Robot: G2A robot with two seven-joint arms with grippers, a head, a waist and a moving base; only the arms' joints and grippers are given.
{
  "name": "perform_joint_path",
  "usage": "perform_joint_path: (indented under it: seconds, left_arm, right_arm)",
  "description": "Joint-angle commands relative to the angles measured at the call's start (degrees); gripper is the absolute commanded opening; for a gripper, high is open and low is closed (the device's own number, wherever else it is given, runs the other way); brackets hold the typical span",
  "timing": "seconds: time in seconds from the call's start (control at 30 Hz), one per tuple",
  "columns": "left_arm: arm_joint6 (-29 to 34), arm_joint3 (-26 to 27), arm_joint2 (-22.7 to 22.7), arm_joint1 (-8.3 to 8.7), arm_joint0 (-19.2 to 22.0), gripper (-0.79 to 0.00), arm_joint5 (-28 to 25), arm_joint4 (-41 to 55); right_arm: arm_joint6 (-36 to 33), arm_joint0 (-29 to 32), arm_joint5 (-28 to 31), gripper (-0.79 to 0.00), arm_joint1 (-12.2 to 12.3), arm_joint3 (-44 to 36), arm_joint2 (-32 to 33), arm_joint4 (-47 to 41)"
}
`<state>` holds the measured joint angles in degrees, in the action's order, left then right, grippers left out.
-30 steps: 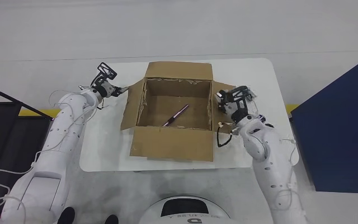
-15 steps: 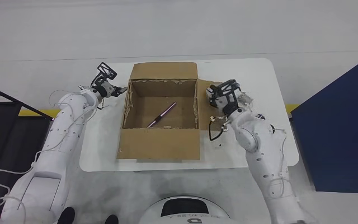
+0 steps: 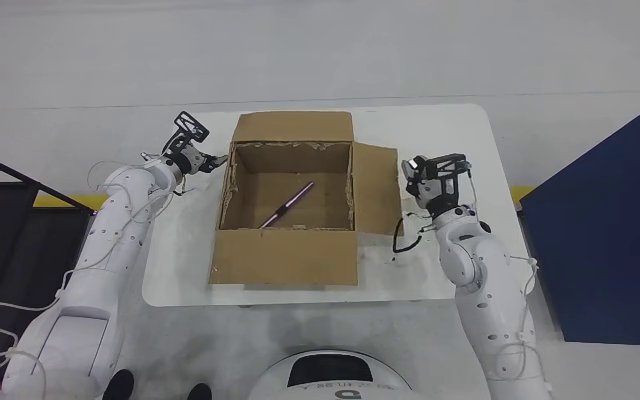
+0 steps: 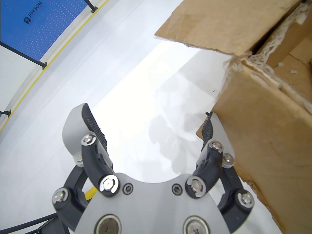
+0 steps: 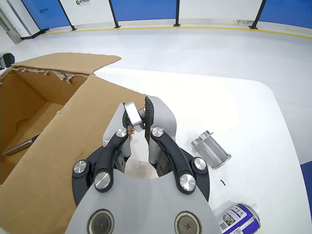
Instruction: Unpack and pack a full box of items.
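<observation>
The open box (image 3: 285, 258) sits mid-table. One thin pen (image 3: 287, 204) lies on its floor, slanting from near left toward far right. Just outside the right flap (image 3: 375, 190), the right gripper (image 5: 137, 112) is pinched on a small metal knob (image 5: 132, 119), with the box opening to its left. A grey cylinder (image 5: 210, 151) and a spray can (image 5: 237, 218) lie on the table on the side away from the box. The left gripper (image 4: 147, 114), fingers spread, sits at the box's far left corner, probably the nearer one to the pen.

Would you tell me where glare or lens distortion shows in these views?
Left wrist view: glare washes out the white table beside the brown cardboard box. Right wrist view: the yellow floor line bows, so the lens bends straight edges. Top view: light falls evenly.
</observation>
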<state>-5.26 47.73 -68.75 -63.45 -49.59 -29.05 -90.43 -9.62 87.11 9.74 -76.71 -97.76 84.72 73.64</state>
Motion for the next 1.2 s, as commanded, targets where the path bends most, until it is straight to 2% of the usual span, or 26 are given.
perform_joint_path:
  seconds: [0.0, 0.1, 0.2, 0.33, 0.5, 0.73, 0.83, 1.1, 1.17]
  left_arm:
    - [0.0, 0.0, 0.0, 0.00, 0.0, 0.000, 0.0, 0.0]
    - [0.0, 0.0, 0.0, 0.00, 0.0, 0.000, 0.0, 0.0]
    - [0.0, 0.0, 0.0, 0.00, 0.0, 0.000, 0.0, 0.0]
    - [0.0, 0.0, 0.0, 0.00, 0.0, 0.000, 0.0, 0.0]
    - [0.0, 0.0, 0.0, 0.00, 0.0, 0.000, 0.0, 0.0]
    - [0.0, 0.0, 0.0, 0.00, 0.0, 0.000, 0.0, 0.0]
    - [0.0, 0.0, 0.0, 0.00, 0.0, 0.000, 0.0, 0.0]
    - [0.0, 0.0, 0.0, 0.00, 0.0, 0.000, 0.0, 0.0]
    - [0.0, 0.0, 0.0, 0.00, 0.0, 0.000, 0.0, 0.0]
  right_arm:
    - [0.0, -0.2, -0.5, -0.785, 0.0, -0.1, -1.6, 3.6]
    - [0.9, 0.2, -2.5, -0.785, 0.0, -0.1, -1.3, 2.9]
    - [1.8, 2.3, -6.2, -0.785, 0.2, -0.4, 2.7, 2.0]
    - [1.2, 3.8, -11.9, -0.785, 0.5, 0.8, 9.8, -3.6]
    - [-5.6, 2.1, -18.3, -0.785, 0.8, 4.2, 15.4, -7.2]
    - [-15.4, -6.6, -20.7, -0.785, 1.1, 14.4, 12.9, -3.5]
    - [-16.8, -10.1, -21.1, -0.785, 1.1, 19.2, 11.4, -1.6]
    - [-18.8, -13.9, -19.0, -0.785, 1.3, 24.9, 9.7, -0.3]
    - [-19.2, -14.2, -18.5, -0.723, 1.3, 25.4, 9.4, 0.0]
